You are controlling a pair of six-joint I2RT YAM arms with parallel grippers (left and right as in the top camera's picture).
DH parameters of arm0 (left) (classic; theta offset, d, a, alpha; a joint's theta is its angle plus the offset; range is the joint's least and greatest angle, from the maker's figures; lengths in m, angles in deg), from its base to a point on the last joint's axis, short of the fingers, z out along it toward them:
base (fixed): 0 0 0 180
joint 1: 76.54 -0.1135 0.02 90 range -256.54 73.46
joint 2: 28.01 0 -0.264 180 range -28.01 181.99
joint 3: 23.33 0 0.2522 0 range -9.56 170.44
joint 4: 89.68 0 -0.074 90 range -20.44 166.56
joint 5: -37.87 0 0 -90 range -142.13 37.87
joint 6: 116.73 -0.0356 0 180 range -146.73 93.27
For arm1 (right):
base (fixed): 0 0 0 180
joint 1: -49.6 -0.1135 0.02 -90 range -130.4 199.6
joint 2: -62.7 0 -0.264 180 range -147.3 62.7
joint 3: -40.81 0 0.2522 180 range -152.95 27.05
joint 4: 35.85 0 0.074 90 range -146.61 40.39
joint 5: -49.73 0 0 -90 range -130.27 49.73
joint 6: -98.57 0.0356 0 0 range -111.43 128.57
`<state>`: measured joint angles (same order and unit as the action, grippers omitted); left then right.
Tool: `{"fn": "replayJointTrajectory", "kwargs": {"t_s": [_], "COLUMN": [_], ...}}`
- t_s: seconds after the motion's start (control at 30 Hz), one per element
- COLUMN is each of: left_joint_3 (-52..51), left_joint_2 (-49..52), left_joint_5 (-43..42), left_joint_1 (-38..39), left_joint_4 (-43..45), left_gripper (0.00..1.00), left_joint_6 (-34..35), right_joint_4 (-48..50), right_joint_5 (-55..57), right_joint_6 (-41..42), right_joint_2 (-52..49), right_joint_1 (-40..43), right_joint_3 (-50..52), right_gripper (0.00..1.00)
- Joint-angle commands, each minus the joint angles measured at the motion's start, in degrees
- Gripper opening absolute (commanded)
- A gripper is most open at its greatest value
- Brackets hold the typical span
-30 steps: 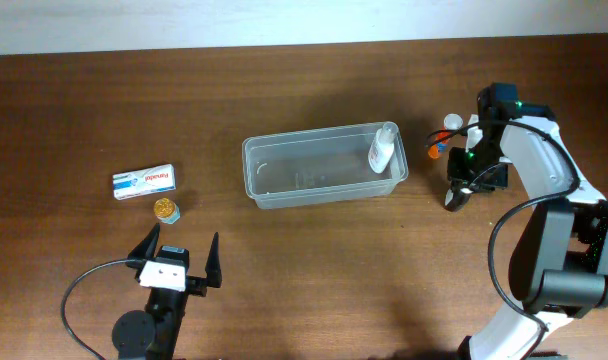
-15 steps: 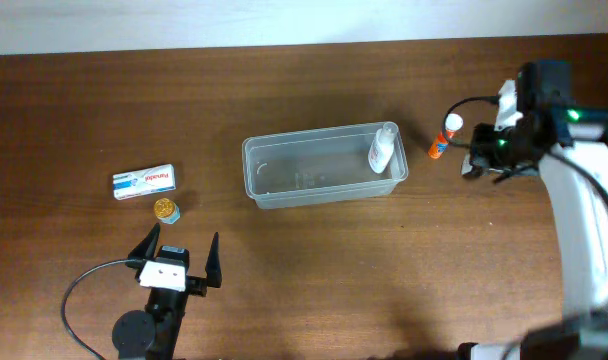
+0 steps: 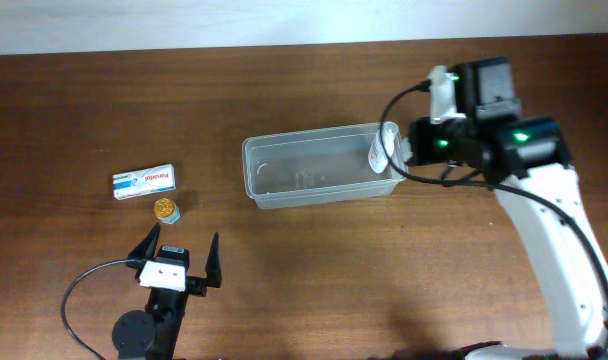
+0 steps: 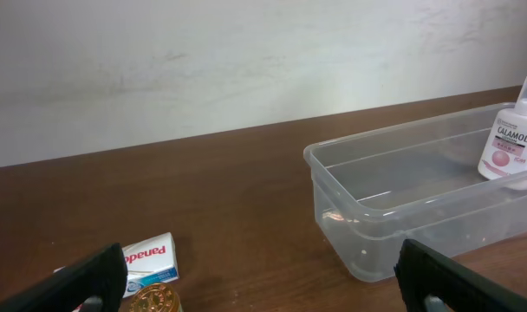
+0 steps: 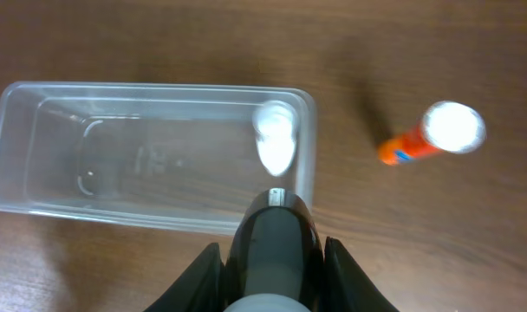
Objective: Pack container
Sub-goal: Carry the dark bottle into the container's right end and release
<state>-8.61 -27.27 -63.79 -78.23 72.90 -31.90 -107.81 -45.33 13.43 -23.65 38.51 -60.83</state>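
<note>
A: L pincer?
B: Wide, empty, nr box.
A: Container?
B: Mid-worktop, one bottle inside.
A: R pincer?
B: Narrow, above container's rt end; can't tell if holding. Prob. mid-pack. Orange tube next: must open first.

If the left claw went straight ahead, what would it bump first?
Probably nothing on the table; it would pass above the small gold-lidded jar, just ahead of the open left gripper; the Panadol box lies beyond it. Height is hard to judge.

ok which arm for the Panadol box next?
Left. The left gripper, open, sits close by the Panadol box; the right gripper is across the table, over the container.
</note>
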Motion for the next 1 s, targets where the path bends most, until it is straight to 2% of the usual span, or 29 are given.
{"fn": "replayJointTrajectory", "kwargs": {"t_s": [0.0, 0.37, 0.97], "left_joint_3": [-0.4, -0.4, -0.4], "left_joint_2": [-0.4, -0.4, -0.4], "left_joint_5": [-0.8, -0.8, -0.8], "left_joint_1": [-0.3, -0.3, -0.3], "left_joint_4": [0.1, 0.1, 0.1], "left_gripper": [1.0, 1.0, 1.0], "left_joint_6": [-0.9, -0.9, -0.9], "right_joint_4": [0.8, 1.7, 5.2], "right_joint_5": [1.1, 1.2, 1.2], "right_joint_6": [0.0, -0.4, -1.3], "right_joint_2": [-3.7, -15.0, -16.6], "right_joint_1": [-1.9, -2.4, -2.4], "right_joint_3": [-1.2, -1.2, -1.2], "right_gripper": [0.29, 0.29, 0.29]}}
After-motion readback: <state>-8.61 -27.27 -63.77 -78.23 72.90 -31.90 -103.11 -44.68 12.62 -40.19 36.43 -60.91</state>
